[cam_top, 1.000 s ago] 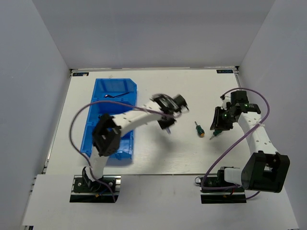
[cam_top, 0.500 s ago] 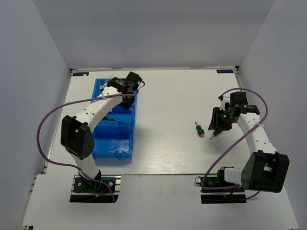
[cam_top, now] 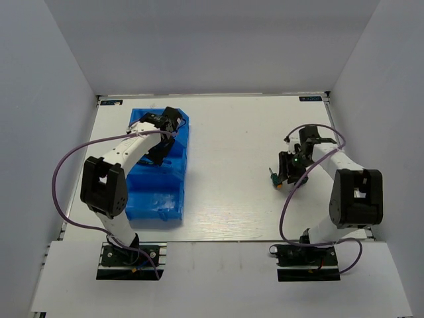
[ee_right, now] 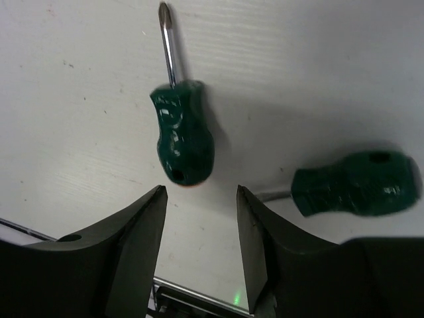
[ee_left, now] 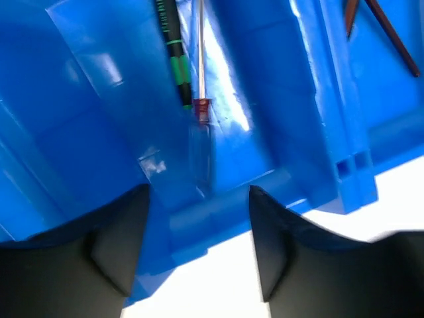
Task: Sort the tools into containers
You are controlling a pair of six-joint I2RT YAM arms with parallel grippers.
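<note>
**Q:** Fig., wrist view: state of right gripper (ee_right: 200, 197)?

**A:** Fingers (ee_right: 126, 265) partly open, nothing betw. them, i.e. empty, over the table (ee_right: 318, 79).

**Q:** Target?

**A:** Green screwdriver (ee_right: 181, 136), flat on the table directly ahead of the gap, not touched. Long axis runs approx. straight away from the gripper, handle butt nearest, Phillips tip farthest. The axis thus lies across the fingers' closing line. A short advance should, by my judgement, bring the handle betw. them.

**Q:** In scene terms?

**A:** Top view: right gripper (cam_top: 287, 172) sits just right of the green screwdriver (cam_top: 272, 176), on the right half of the table. Tip points far, butt near, w/ slight tilt. Right arm is much the nearer. Left gripper (cam_top: 159, 141) is well apart, over the blue bin (cam_top: 173, 202) at left.

**Q:** Look of the tool?

**A:** Stubby. Bulbous dark-green handle, orange at the butt, small hole near that end, short bright shaft. A second green screwdriver (ee_right: 358, 182) lies just beside the right finger, shaft toward the gap, and may get nudged.

**Q:** Left side?

**A:** Left gripper (ee_left: 199, 195): fingers apart, empty, above a bin compartment holding a black-green precision driver (ee_left: 173, 59) & a translucent-handled driver (ee_left: 201, 126). Hex keys (ee_left: 381, 30) lie in the next compartment.
</note>
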